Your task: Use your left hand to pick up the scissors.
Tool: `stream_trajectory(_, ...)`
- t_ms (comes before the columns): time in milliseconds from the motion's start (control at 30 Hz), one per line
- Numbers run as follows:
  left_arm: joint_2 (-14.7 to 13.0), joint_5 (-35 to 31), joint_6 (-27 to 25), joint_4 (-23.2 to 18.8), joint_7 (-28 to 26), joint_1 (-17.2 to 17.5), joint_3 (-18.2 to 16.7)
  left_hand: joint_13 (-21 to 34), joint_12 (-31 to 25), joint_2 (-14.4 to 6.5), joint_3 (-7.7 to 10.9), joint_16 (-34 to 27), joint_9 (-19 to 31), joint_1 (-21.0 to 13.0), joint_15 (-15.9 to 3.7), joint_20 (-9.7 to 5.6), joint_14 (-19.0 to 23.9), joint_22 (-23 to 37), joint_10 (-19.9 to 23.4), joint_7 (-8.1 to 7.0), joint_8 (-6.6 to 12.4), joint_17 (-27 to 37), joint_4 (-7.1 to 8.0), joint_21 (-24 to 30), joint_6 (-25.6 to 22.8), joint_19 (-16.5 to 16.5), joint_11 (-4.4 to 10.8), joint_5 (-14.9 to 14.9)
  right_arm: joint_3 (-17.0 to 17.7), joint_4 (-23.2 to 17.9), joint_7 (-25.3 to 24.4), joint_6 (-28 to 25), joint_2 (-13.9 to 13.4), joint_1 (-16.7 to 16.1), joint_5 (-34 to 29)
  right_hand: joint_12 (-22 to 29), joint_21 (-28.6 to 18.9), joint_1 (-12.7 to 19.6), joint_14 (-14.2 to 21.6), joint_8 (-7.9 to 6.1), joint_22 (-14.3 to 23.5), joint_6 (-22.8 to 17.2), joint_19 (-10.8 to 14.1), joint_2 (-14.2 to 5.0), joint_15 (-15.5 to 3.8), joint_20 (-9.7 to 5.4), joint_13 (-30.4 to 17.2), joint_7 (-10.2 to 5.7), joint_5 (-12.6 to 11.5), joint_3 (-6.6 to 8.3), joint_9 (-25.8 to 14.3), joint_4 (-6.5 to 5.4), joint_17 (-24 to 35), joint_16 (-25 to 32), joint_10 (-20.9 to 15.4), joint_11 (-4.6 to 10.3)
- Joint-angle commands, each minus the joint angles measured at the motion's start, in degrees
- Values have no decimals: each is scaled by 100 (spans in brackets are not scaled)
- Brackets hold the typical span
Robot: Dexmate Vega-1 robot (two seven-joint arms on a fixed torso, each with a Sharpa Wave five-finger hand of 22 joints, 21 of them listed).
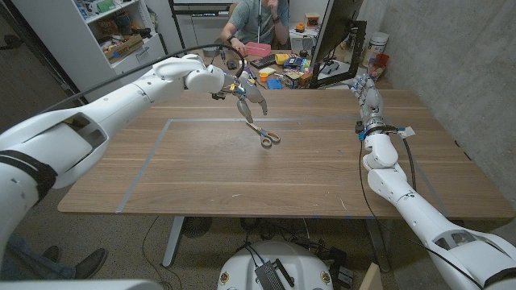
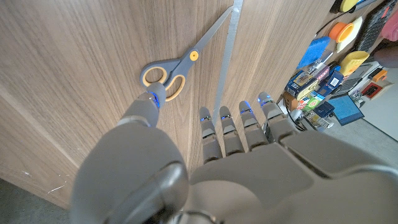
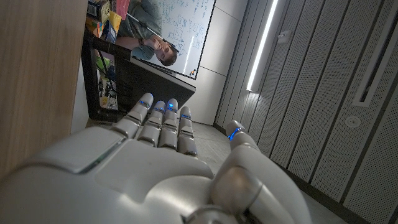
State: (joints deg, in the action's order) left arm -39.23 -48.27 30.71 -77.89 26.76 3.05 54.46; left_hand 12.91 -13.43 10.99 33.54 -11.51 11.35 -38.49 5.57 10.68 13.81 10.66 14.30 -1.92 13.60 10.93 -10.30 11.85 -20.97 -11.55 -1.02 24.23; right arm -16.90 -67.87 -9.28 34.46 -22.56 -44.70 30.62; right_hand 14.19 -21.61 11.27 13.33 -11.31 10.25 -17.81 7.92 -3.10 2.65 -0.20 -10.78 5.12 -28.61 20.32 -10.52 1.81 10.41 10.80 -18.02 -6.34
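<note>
The scissors (image 1: 263, 134) lie on the wooden table (image 1: 201, 173) near its middle, closed, with orange-and-grey handles toward me and the blades pointing to the far left. In the left wrist view the scissors (image 2: 177, 68) lie just beyond my thumb tip. My left hand (image 1: 247, 94) hovers above and a little behind them, fingers apart and pointing down, holding nothing. My right hand (image 1: 365, 91) stands at the table's far right edge with fingers extended forward and nothing in it; the right wrist view shows my right hand (image 3: 155, 162) empty too.
Grey tape (image 1: 161, 145) outlines a rectangle on the table. Behind the far edge are cluttered boxes and sponges (image 1: 278, 76), a monitor (image 1: 334, 36) and a seated person (image 1: 258, 24). A shelf (image 1: 113, 32) stands at the back left.
</note>
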Motion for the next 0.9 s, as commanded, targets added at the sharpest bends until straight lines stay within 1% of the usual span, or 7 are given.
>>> stream_trajectory(33,-388,-915,-756,-869,-1104,797,-343,18,-32,-4,-66,-39,9,-73,34,14,78,-4,40,78,-19,0,5,22,-18,-86,-75,56,6,-117,-39,-17,-36,-84,-25,-10,18,-28,27,-10,15,-28,32,22,2,24,-15,-31,-22,-13,-16,19,17,27,-66,-14)
stream_trajectory(100,-355,-911,-849,-856,-1034,850,-357,21,-32,-4,-79,-39,9,-75,30,14,85,-4,38,112,-25,0,7,22,-10,-90,-76,57,4,-122,-35,-27,-46,-81,-32,-11,21,-27,27,-10,16,-27,32,23,4,25,-16,-31,-22,-14,-16,21,17,26,-68,-15)
stream_trajectory(167,-197,-300,-739,-564,-534,783,-403,23,-36,-3,-89,-40,10,-77,25,11,91,-4,47,110,-27,1,8,20,-9,-87,-66,58,1,-117,-30,-34,-52,-72,-39,-11,22,-26,26,-10,16,-30,33,24,4,28,-16,-31,-22,-15,-16,23,16,25,-68,-13)
stream_trajectory(200,-164,-196,-717,-490,-453,773,-398,25,-37,-4,-98,-39,10,-80,26,2,92,-4,50,128,-22,1,10,16,-29,-78,-64,59,0,-119,-22,-43,-57,-70,-37,-13,26,-25,27,-10,16,-31,34,27,4,29,-16,-31,-23,-17,-16,26,16,25,-70,3)
stream_trajectory(267,-193,-438,-711,-521,-628,790,-329,27,-37,-4,-106,-37,10,-82,25,-6,89,-4,48,137,-22,2,10,13,-31,-73,-70,60,-1,-120,-15,-57,-62,-66,-33,-13,28,-24,28,-11,16,-33,34,28,6,28,-16,-31,-23,-18,-16,28,16,25,-71,-1)
stream_trajectory(600,-7,-299,-690,-254,-645,755,-238,38,-38,-13,-154,-26,12,-100,24,-33,75,-3,45,189,-17,4,17,-6,-74,-29,-86,63,2,-74,10,-84,-75,-46,-17,-18,44,-21,32,-9,16,-35,37,37,-4,32,-17,-38,-26,-25,-16,40,14,23,-78,-18)
stream_trajectory(900,55,-550,-946,-357,-695,798,-125,46,-45,-22,-188,-27,12,-120,29,-8,87,-2,59,219,-33,6,21,2,-56,-49,-79,65,24,76,48,18,-24,-7,28,-22,54,-22,33,-9,16,-37,42,41,5,34,-17,-40,-28,-31,-17,45,14,21,-80,-16)
